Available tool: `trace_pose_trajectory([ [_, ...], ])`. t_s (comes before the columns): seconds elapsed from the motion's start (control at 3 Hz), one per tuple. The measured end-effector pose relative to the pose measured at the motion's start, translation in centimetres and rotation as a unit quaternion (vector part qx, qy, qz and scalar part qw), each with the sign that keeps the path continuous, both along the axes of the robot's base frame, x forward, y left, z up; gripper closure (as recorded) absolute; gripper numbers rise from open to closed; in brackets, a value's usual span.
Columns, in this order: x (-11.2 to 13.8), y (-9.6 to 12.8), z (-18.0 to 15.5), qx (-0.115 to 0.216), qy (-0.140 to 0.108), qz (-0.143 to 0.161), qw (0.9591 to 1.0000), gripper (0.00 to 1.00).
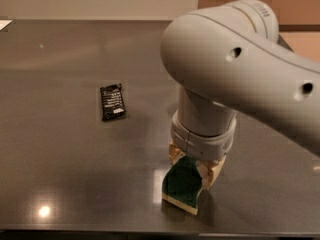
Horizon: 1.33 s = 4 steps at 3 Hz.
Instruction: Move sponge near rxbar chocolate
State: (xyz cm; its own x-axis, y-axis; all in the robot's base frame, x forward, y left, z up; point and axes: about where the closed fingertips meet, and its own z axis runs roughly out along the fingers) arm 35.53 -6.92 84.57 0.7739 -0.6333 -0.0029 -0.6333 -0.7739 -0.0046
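Note:
The sponge point(181, 185), dark green on top with a pale yellow foam layer, is at the table's front, right of centre. My gripper point(192, 166) comes down from the big white arm, and its tan fingers point(210, 173) are closed on the sponge's far end. The sponge tilts, its near end low by the table. The rxbar chocolate point(112, 101), a small flat black wrapper, lies on the table to the left of the sponge and farther back, well apart from it.
The dark grey table point(60, 164) runs to a front edge just below the sponge. A pale wall and a brown panel stand behind the table. The white arm point(240, 69) hides the right part of the table.

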Motion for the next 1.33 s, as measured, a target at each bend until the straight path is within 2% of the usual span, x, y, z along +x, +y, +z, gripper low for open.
trace_pose_trajectory([
  [0.67, 4.5, 3.2, 3.5, 0.017, -0.018, -0.064, 0.9976, 1.00],
  [1.33, 9.3, 7.5, 4.9, 0.046, -0.040, -0.109, 0.9922, 1.00],
])
